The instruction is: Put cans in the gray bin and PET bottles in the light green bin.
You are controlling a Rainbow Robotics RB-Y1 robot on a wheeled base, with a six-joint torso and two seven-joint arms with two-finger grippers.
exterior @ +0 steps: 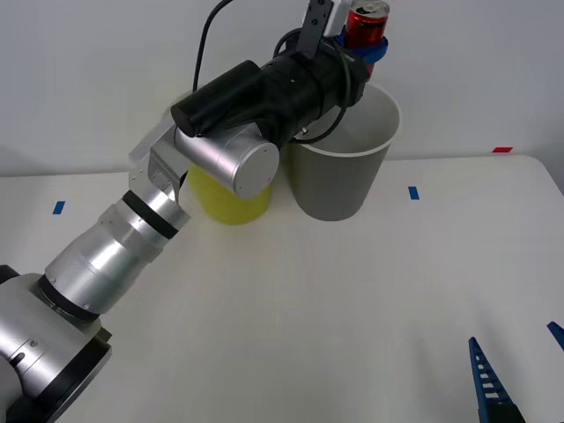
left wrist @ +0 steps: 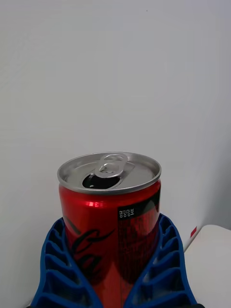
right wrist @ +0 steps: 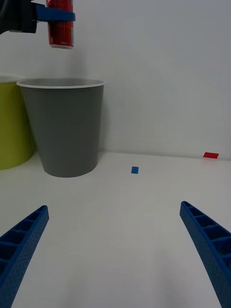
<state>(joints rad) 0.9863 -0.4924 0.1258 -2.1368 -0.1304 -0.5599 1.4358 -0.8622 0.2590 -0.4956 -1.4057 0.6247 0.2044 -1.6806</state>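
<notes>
Right tool (right wrist: 115,255) gapes empty over the bench; left tool (exterior: 359,46) clamps light, dentable (opened) can (exterior: 365,24) mid-body above gray bin (exterior: 339,181).

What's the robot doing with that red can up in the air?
The robot is sorting trash. Its left gripper holds the red can upright, with its tab already opened, high above the gray bin, ready to drop it in. The can has not gone in yet. The light green bin stands right next to the gray one on the white table. The right gripper waits open, well above the table, away from the bins.
</notes>
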